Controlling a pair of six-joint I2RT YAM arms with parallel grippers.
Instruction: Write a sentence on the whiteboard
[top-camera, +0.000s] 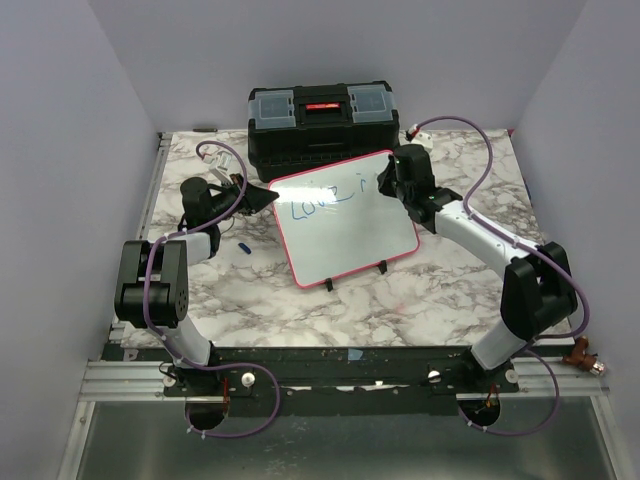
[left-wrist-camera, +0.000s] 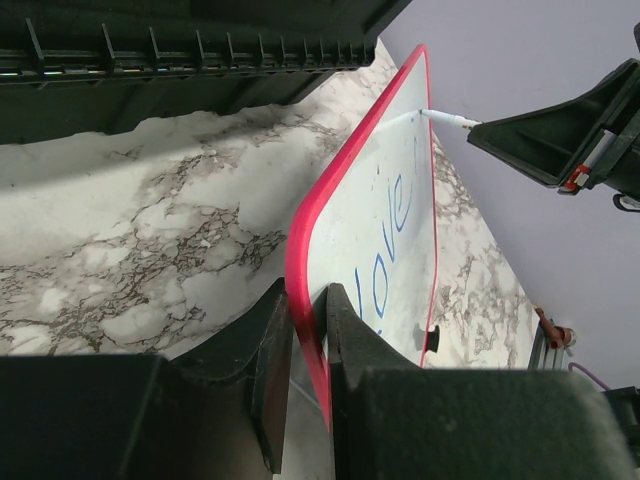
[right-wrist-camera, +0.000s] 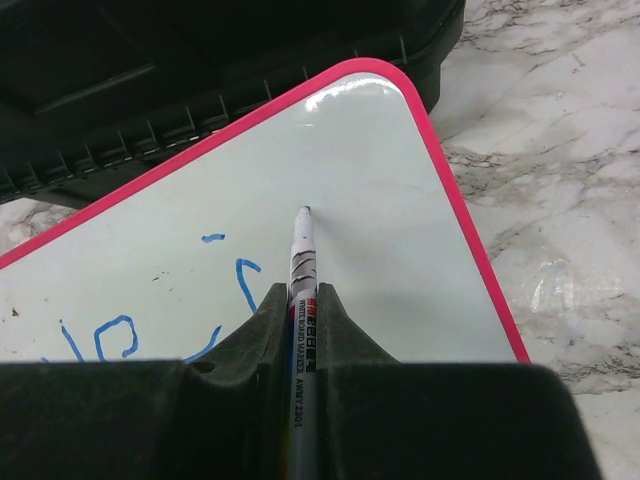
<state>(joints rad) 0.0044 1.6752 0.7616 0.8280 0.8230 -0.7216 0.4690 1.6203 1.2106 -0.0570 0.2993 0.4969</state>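
The left arm (top-camera: 150, 280) and right arm (top-camera: 520, 290) rise from the near edge of the marble desk (top-camera: 400, 310). A small blue object (top-camera: 243, 246) lies on the desk just beside the left arm's forearm.

The whiteboard (top-camera: 350, 240) sits mid-desk between the arms, turned askew, with black feet along its near edge. The left jaws are clamped on the pink frame at its left edge. The right jaws are closed on a marker (right-wrist-camera: 302, 260), which points away from the wrist. Its tip rests on the white surface near the board's far right corner, just right of the sentence (top-camera: 330, 198). So far that reads "Love i" in blue along the upper part of the board.

A black toolbox (top-camera: 320, 125) stands right behind the whiteboard, against the far wall.
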